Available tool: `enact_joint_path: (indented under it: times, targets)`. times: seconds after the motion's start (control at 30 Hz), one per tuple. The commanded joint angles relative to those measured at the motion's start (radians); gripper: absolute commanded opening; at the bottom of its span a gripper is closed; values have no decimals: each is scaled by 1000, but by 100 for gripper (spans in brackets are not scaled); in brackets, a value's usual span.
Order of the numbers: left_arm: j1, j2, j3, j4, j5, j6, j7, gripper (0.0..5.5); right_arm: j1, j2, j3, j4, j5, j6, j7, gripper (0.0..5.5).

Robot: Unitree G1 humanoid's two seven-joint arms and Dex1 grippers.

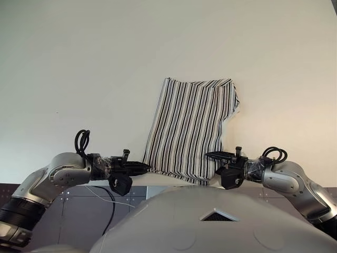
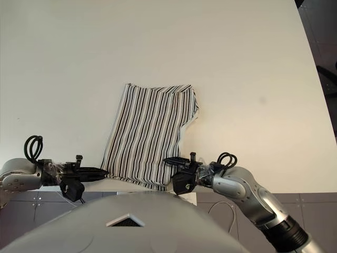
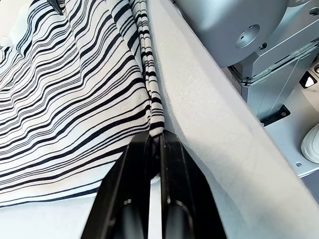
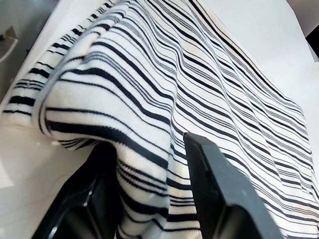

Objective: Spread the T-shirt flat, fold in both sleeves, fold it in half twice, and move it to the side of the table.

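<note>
The black-and-white striped T-shirt [image 1: 190, 126] lies folded narrow on the white table [image 1: 79, 63], its near hem at the table's front edge. My left gripper [image 1: 143, 167] is at the shirt's near left corner, shut on the hem [image 3: 155, 124]. At the near right corner is my right gripper [image 1: 213, 155], its fingers [image 4: 214, 184] apart. A raised fold of the fabric [image 4: 144, 164] lies between them and drapes over one fingertip.
The table's front edge [image 3: 199, 114] runs right under both grippers. Bare tabletop stretches wide to the left, right and far side of the shirt. A grey floor with a cable [image 1: 108, 208] lies below the edge.
</note>
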Motion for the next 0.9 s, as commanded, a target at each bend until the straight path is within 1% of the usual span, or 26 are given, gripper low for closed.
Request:
enact_joint_path:
  times: [0.03, 0.17, 0.23, 0.4, 0.47, 0.57, 0.7, 0.73, 0.8, 0.87, 0.9]
  targets:
    - [-34, 13, -10, 17, -2, 6, -22, 10, 116, -27, 233, -8, -89, -90, 130, 136]
    - [-34, 9, -13, 15, -1, 12, -20, 10, 103, -9, 247, 12, -102, -99, 124, 61]
    - [-32, 8, -13, 11, -2, 13, -18, 10, 95, 2, 252, 22, -106, -103, 121, 14]
    - [-42, 7, -11, -7, -44, 41, -28, 10, 80, 20, 252, 33, -88, -91, 115, 11]
    - [-48, 0, -3, -53, -125, 115, -37, 10, 86, 16, 220, 1, -7, -52, 114, 11]
    - [-40, 25, 33, -198, -353, 312, -62, 10, 105, -24, 102, -123, 241, 76, 119, 11]
    - [17, 91, 119, -406, -592, 526, -97, 10, 117, -126, -122, -288, 625, 264, 141, 11]
    - [33, 98, 137, -447, -623, 564, -99, 10, 125, -145, -166, -309, 691, 292, 153, 11]
    - [69, 121, 192, -527, -720, 660, -99, 10, 140, -189, -303, -345, 871, 365, 175, 11]
    - [36, 118, 238, -576, -845, 785, -60, 10, 139, -220, -436, -334, 1043, 440, 199, 11]
    - [-8, 102, 241, -587, -888, 849, -30, 10, 116, -225, -474, -311, 1104, 475, 206, 11]
